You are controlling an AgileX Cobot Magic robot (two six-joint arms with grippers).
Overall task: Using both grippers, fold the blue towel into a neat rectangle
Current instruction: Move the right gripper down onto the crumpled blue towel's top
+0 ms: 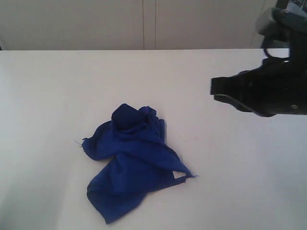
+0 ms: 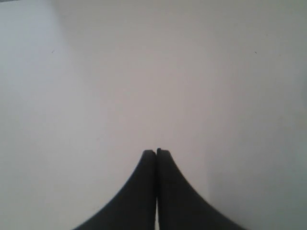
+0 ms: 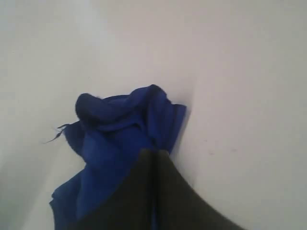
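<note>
Your left gripper (image 2: 156, 152) and right gripper (image 3: 154, 152) sit closed, empty. Open both, pinch two neighbouring corners of the crumpled towel (image 1: 134, 165), spread it flat first.

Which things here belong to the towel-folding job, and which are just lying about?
Belongs to the job:
- blue towel, crumpled in a heap
- left gripper, shut, empty
- right gripper, shut, empty

Not part of it:
- white table, only the surface under the towel
- pale wall behind
</note>
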